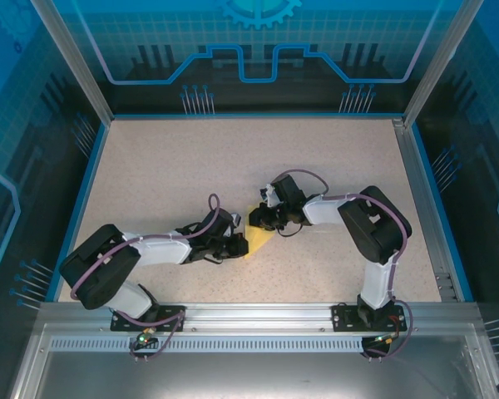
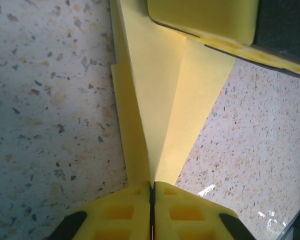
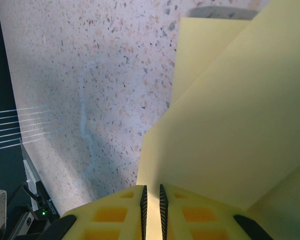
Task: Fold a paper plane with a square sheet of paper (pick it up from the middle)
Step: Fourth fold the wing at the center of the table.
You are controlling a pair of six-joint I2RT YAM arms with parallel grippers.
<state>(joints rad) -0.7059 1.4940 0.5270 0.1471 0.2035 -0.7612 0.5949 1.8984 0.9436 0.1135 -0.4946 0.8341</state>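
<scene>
From above, the yellow paper plane point(image 1: 259, 238) sits near the middle of the table point(image 1: 150, 183), caught between the left gripper point(image 1: 238, 242) and the right gripper point(image 1: 255, 219) — both are right on it. On the left wrist camera, the left gripper point(image 2: 151, 186) is pinched tight on the paper plane's sharp tip, and the paper widens away along its centre crease towards a finger point(image 2: 205, 17) of the right gripper. On the right wrist camera, the right gripper point(image 3: 151, 190) is nearly closed — a thin edge of the paper plane is clamped in the slim gap.
</scene>
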